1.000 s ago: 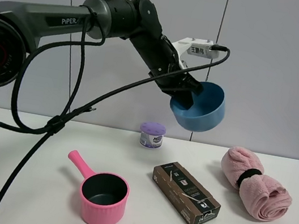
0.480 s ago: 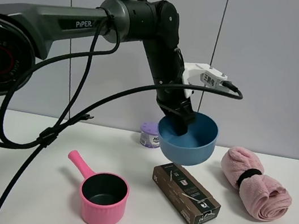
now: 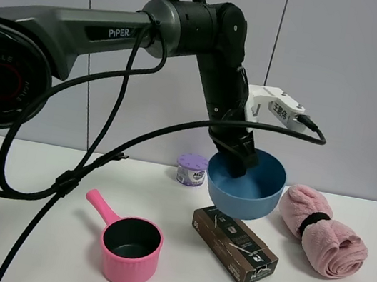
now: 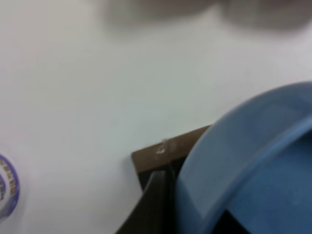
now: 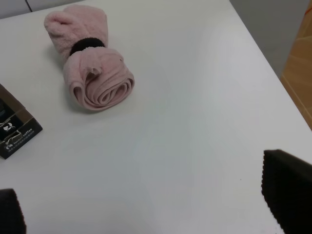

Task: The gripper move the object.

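The blue bowl [image 3: 249, 191] hangs upright in the air just above the far end of a brown box [image 3: 234, 244]. My left gripper [image 3: 236, 165], a black claw on the dark grey "PiPER" arm, is shut on the bowl's back-left rim, one finger inside and one outside. In the left wrist view the bowl [image 4: 253, 170] fills the lower right, with one black finger [image 4: 153, 204] against its outer wall. My right gripper [image 5: 148, 204] is open and empty over bare table; it does not show in the exterior view.
A pink saucepan [image 3: 129, 247] stands front left. A purple-lidded jar [image 3: 191, 170] stands behind the bowl. A rolled pink towel [image 3: 321, 232] lies at the right, also in the right wrist view [image 5: 90, 78]. The table's right edge [image 5: 273, 68] is near the towel.
My left arm has swung right and down with the bowl. The bowl went from tilted and high to upright, just above the brown box.
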